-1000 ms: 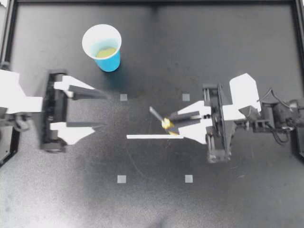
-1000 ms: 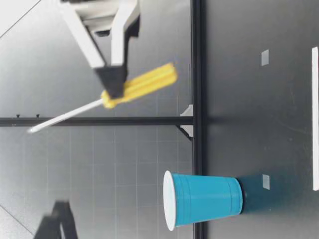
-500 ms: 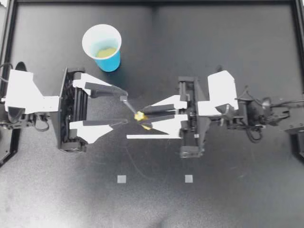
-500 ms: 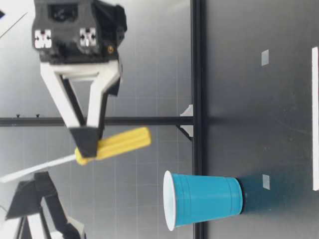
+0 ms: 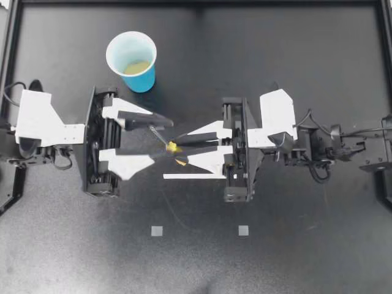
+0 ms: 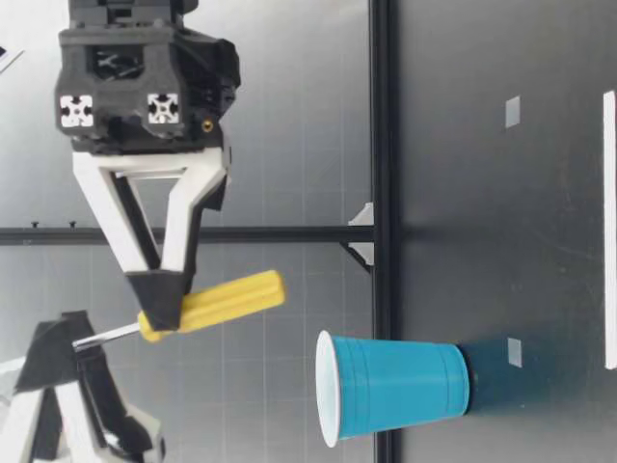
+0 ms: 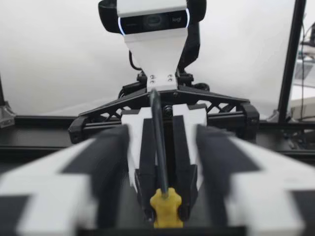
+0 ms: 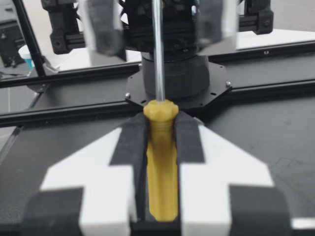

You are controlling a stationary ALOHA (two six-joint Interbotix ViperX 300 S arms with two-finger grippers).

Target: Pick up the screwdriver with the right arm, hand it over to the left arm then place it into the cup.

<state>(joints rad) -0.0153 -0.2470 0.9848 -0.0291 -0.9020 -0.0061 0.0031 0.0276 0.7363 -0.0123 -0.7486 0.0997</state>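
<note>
- Desk (image 5: 275, 245) unchanged. The white strip (image 5: 184, 176), nearest the low camera, lies flat where it lay a second ago, and the handover is happening in the air above it.
- Just beyond the strip, my right arm (image 5: 275, 122) has slid in from the right side over the last second. The right jaws are pinching the yellow handle of the screwdriver (image 5: 173, 147). The tool is held well clear of the desk and tilted, with the butt low and the shaft rising toward my left arm (image 5: 43, 125).
- My left arm was back at its own edge a second ago and has come forward to meet it.
- The left jaws are spread with the shaft now between them. In the left wrist view neither side presses on it. In the low view the shaft's tip reaches one dark pad, and I cannot tell if they touch.
- By my reading, the pickup is done and the handover is at the closing step. The left jaws should clamp the shaft before the right ones let go.
- Farthest back, the blue cup (image 5: 142, 79) stands upright and unmoved, near the left jaws, so the carry should be short.
</note>
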